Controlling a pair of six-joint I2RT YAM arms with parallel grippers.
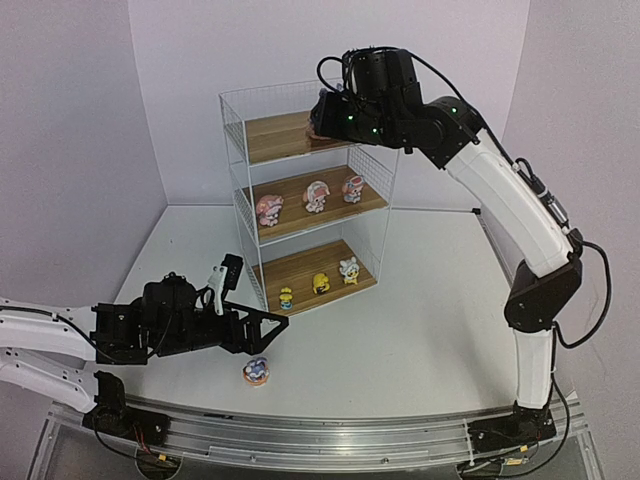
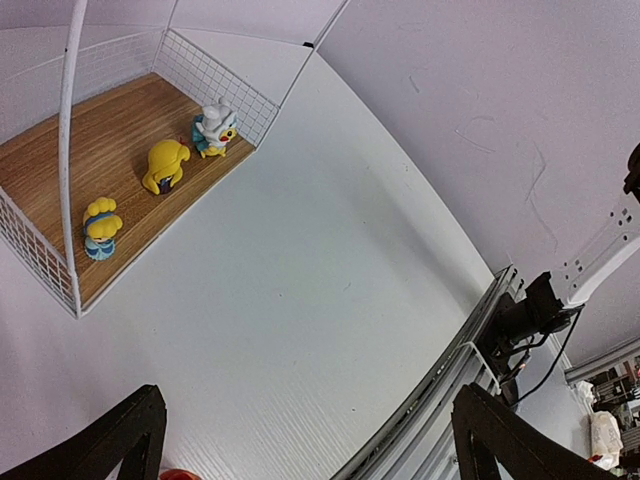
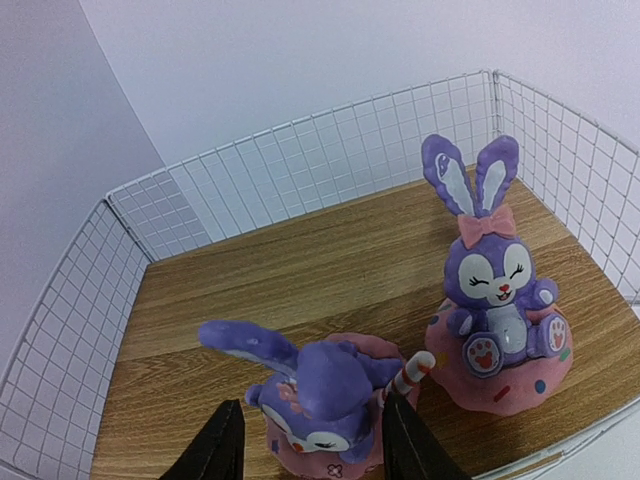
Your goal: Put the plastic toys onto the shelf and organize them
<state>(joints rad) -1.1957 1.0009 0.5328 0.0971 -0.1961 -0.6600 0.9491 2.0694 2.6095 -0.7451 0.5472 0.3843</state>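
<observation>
The shelf (image 1: 232,170) is a white wire rack with three wooden boards. Three pink-white toys (image 1: 316,196) stand on the middle board and three yellow toys (image 1: 320,283) on the bottom board; the yellow ones also show in the left wrist view (image 2: 165,165). My right gripper (image 3: 312,445) is at the top board, open, its fingers on either side of a purple bunny (image 3: 325,400) that leans forward on the wood. A second purple bunny (image 3: 497,290) stands upright to its right. A third bunny (image 1: 255,371) lies on the table just below my open, empty left gripper (image 1: 268,328).
The shelf's wire walls (image 3: 300,165) close in the top board at the back and sides. The metal rail (image 1: 330,440) runs along the table's near edge. White table surface (image 1: 420,320) lies between the shelf and the rail.
</observation>
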